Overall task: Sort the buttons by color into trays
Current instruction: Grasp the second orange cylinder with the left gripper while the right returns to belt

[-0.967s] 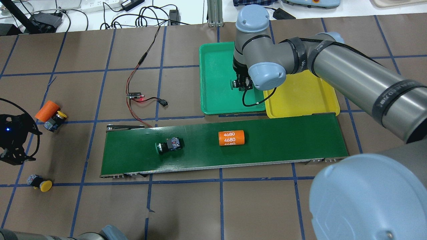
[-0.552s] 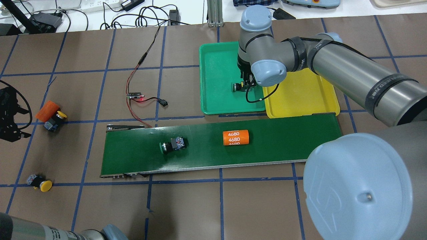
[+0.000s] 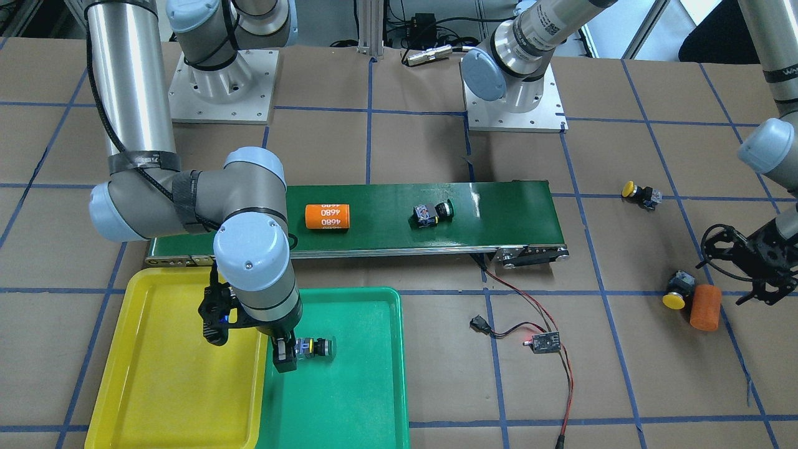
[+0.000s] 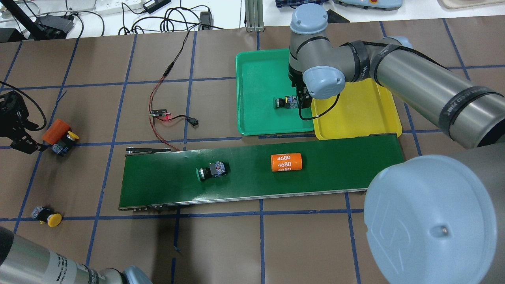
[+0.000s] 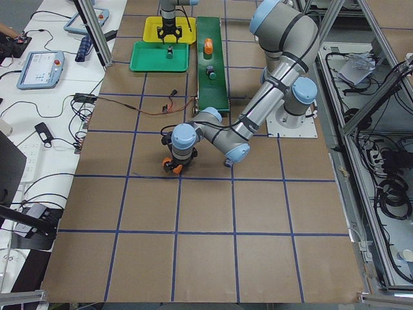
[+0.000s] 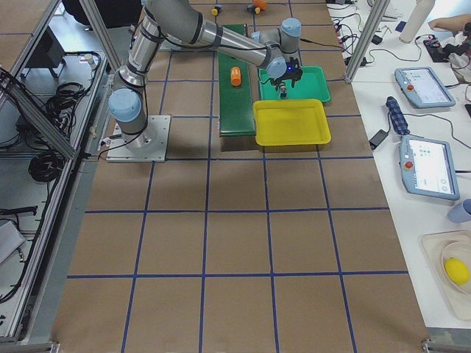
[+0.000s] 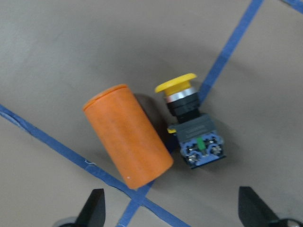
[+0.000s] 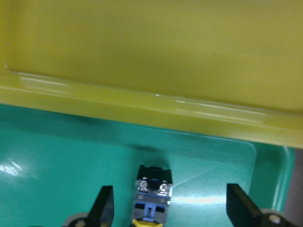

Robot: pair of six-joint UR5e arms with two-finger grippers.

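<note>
A brown worktop [image 4: 307, 244] gridded in blue tape [image 4: 260, 221] lies before you, a long dark-green conveyor belt [image 4: 335, 173] along its middle. An orange cylinder printed 4680 [image 4: 286, 162] lies on its side on the belt. A plain orange cylinder [image 4: 53, 131] lies across a tape line well apart, toward the robot's left end. A small circuit board [image 4: 159, 113] shows a red light, and its red-and-black wires [image 4: 158, 136] trail to the belt's end. Two teach pendants [image 6: 427, 166] rest on the white side bench.

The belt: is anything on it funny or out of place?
Yes. An orange cylinder printed 4680 lies on the conveyor belt, apart from the green button. It is no button, so it looks odd.
</note>
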